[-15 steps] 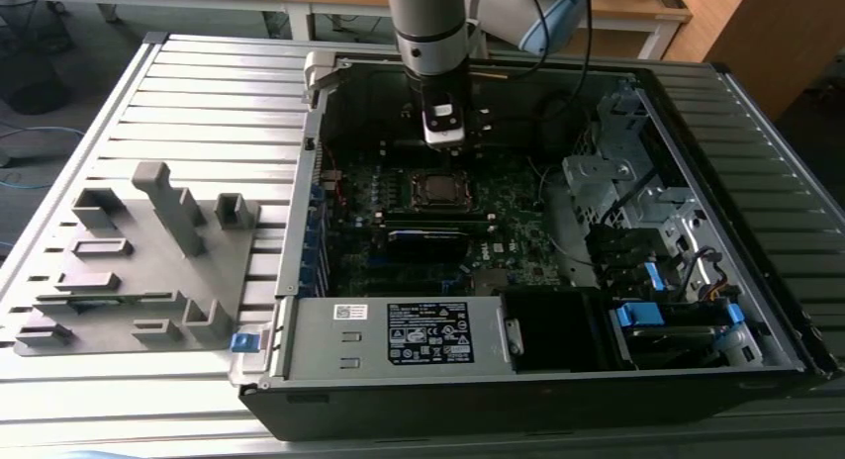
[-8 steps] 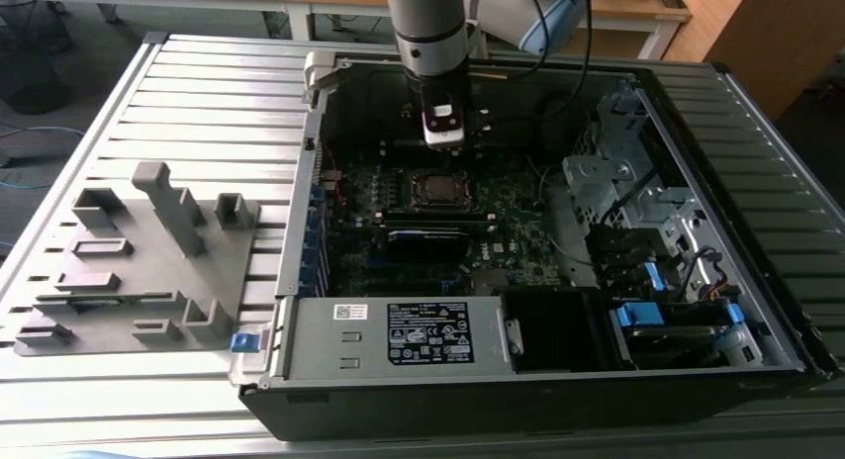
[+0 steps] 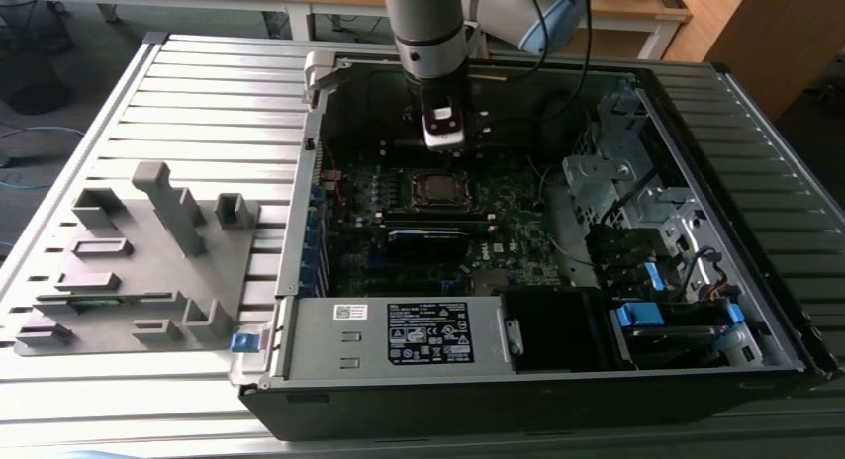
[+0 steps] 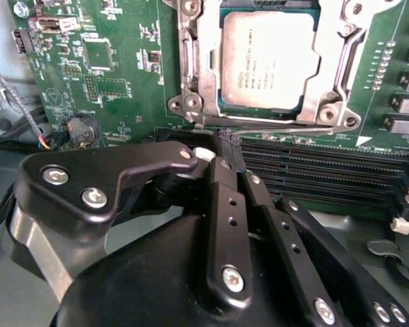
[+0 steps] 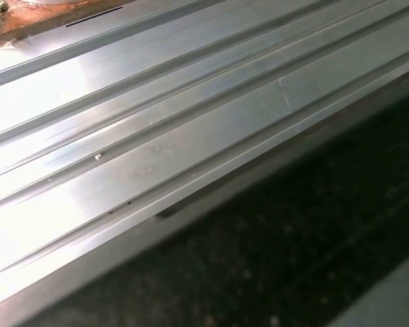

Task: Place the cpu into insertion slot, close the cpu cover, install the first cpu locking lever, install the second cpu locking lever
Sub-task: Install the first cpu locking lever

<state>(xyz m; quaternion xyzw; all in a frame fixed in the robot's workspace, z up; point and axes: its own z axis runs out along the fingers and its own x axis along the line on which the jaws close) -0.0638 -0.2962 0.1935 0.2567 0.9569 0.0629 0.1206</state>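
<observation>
cpu (image 4: 269, 60) is sitting flat in the socket, with the cpu cover (image 4: 206, 68) lying down around it and framing the metal top, so seating and cover look done. Locking lever (image 4: 293, 127) is running along the socket edge next to the memory slots (image 4: 313, 163). Gripper (image 4: 229, 144) is bearing on its hooked end, fingers pressed together, probably to act as one pusher; can't tell if the wire is pinched. Fine print is showing on the cpu top and on a white label (image 3: 429, 332) on the power supply; not reading either off. Case (image 3: 528, 400) is lying open on the slatted table (image 5: 191, 136), giving top access.
</observation>
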